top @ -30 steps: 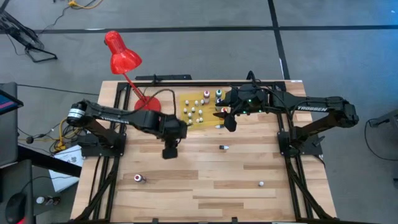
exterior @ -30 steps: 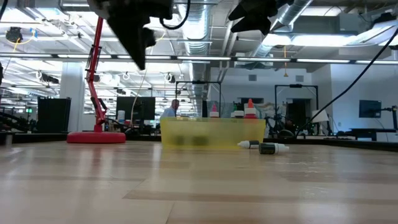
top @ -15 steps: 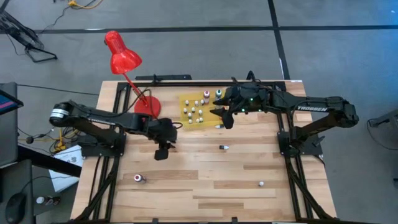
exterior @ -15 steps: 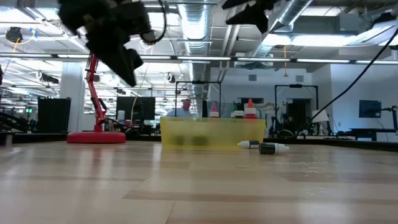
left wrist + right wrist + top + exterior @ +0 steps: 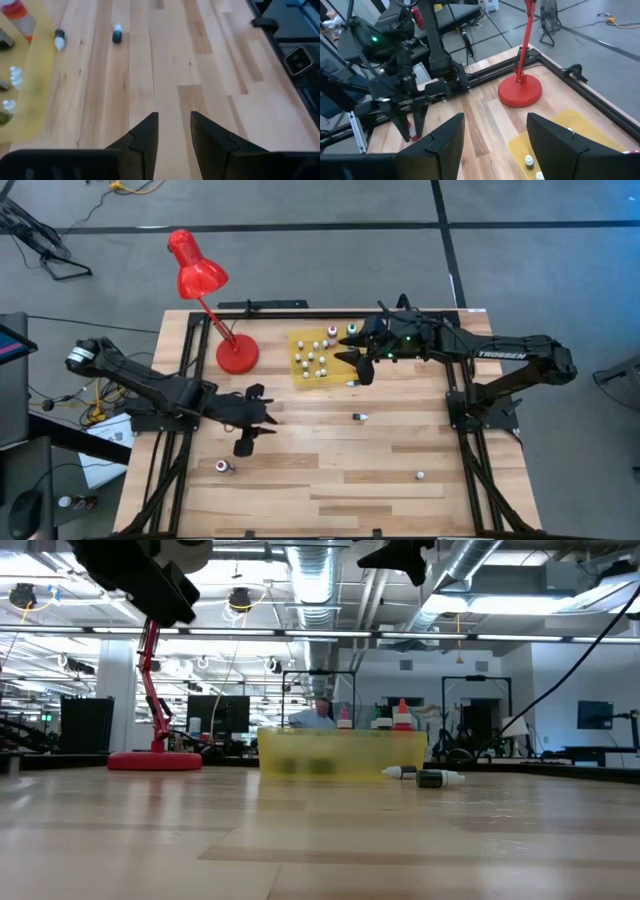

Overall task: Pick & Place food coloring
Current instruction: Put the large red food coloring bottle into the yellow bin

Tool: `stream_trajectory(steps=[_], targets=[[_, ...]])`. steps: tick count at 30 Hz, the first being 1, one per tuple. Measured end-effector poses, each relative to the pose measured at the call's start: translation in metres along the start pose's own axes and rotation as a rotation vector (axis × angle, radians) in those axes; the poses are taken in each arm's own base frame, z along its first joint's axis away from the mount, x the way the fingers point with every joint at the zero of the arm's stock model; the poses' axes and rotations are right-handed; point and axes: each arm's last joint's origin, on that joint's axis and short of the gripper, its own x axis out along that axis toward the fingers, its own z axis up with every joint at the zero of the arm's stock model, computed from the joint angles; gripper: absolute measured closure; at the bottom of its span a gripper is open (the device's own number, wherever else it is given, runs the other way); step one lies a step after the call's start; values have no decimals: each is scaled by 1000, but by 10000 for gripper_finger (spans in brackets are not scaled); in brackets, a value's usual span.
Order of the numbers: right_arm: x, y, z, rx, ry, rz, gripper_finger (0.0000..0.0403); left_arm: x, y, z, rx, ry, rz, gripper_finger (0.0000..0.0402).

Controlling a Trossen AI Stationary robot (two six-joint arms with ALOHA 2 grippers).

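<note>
Several food coloring bottles [image 5: 315,357] stand on their bases on the yellow mat [image 5: 300,372]; in the low view their caps [image 5: 402,710] rise behind its edge. Loose bottles lie on the wood: one beside the mat [image 5: 352,383], one mid-table [image 5: 360,417], a red one near left [image 5: 225,467], one near right [image 5: 420,476]. My right gripper [image 5: 355,365] hovers open over the mat's right edge, holding nothing [image 5: 495,135]. My left gripper [image 5: 243,444] hangs open and empty above the left half of the table [image 5: 174,130].
A red desk lamp [image 5: 198,272] stands on its round base [image 5: 237,353] left of the mat, its head reaching past the far edge. The table's black frame rails [image 5: 455,395] run along both sides. Bare wood [image 5: 330,490] spreads across the near half.
My left arm has drawn back from beside the mat toward the table's left and near edges, staying raised and empty. My right gripper has shifted slightly toward the mat and risen a little. No bottle has moved.
</note>
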Motion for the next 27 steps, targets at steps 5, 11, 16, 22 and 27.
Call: stream_trajectory(steps=[5, 11, 16, 22, 27], targets=[[0, 0, 0, 0, -1, 0, 198, -2, 0, 1, -34, -17, 36, 297], [0, 0, 0, 0, -1, 0, 198, -4, -1, 4, -153, -16, 40, 291], [0, 0, 0, -1, -2, 0, 198, -16, -14, 23, -147, -43, -46, 271], [0, 0, 0, -1, -1, 0, 198, -30, -30, 30, -189, -8, -49, 244], [0, 0, 0, -1, -1, 0, 198, -39, -37, 21, -184, 92, 12, 233]])
